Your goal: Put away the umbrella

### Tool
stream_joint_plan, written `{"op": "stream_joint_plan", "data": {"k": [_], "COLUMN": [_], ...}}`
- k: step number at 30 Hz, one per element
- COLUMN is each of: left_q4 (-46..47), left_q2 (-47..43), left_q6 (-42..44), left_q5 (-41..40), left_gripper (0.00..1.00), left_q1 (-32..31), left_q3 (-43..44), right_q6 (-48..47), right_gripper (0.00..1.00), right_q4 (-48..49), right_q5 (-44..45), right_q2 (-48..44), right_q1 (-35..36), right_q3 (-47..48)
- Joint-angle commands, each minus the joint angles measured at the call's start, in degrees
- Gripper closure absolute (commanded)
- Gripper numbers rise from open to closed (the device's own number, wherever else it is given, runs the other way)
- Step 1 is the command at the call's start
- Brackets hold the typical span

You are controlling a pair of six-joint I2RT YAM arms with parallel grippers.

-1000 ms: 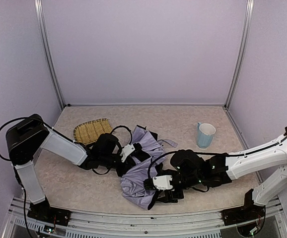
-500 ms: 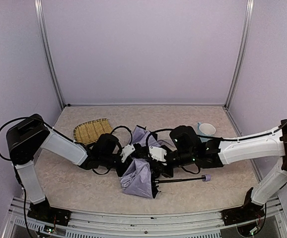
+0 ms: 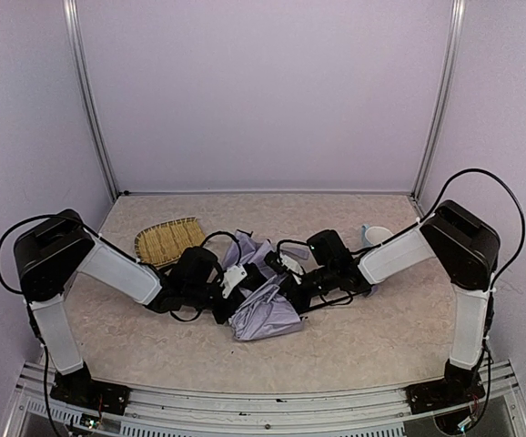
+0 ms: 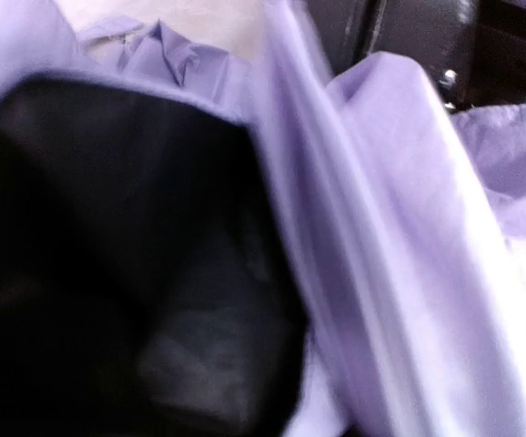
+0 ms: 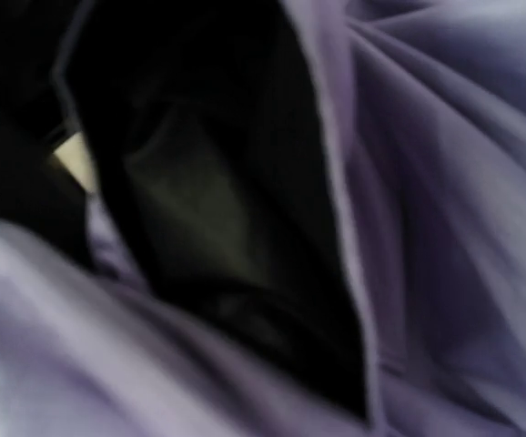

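At the left, the woven straw tray (image 3: pixel 166 240) lies on the table (image 3: pixel 363 341), just behind my left arm. My left gripper (image 3: pixel 230 293) is buried in the umbrella (image 3: pixel 268 314), which lies crumpled mid-table between my two hands. Lavender fabric fills that wrist view, and I cannot tell how wide those jaws stand. My right gripper (image 3: pixel 286 284) is closed tight among the folds, though I cannot tell whether it pinches cloth. The light blue mug (image 3: pixel 379 234) stands behind my right arm.
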Motion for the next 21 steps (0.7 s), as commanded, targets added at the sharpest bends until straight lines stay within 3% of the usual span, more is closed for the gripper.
{"op": "stream_joint_plan", "data": {"k": [1,3,5,9,13,17,21], "left_q4": [5.25,11.84,16.90,19.48,5.94,-8.41,-8.15], "left_q2": [-4.02,-8.85,-13.78,-23.54,-30.98,-29.34,-25.16], "left_q6": [-2.96,-2.91,-1.65,2.20,14.62,24.09,25.51], "left_q5": [-6.64,-9.94,-11.25,-10.84,-4.17,-6.66,-10.21], "left_gripper": [0.48,0.27,0.16,0.15,0.22,0.13,0.02], "left_q1": [1.08,1.32,1.43,0.71,-4.43,-10.27,-13.29], "left_q3": [-3.20,-6.43,-8.54,-10.56,-10.91,-10.48,-9.45], "right_q6": [2.45,2.16,1.88,1.10,1.86,1.82,2.22], "right_gripper": [1.00,1.00,1.00,1.00,1.00,1.00,1.00], "right_q4": [-8.75,-9.74,-11.09,-14.79,-19.01,-23.12,-25.79], "right_q5": [-0.59,0.14,1.08,1.45,-0.40,-0.97,-1.71], "right_q2": [5.97,5.75,5.37,5.68,6.56,7.57,8.84], "right_q1": [-0.55,-0.62,-0.71,-0.80,-1.93,-2.57,-2.57], "right_q3": [-1.63,-3.01,-4.08,-3.84,-1.86,0.91,3.66]}}
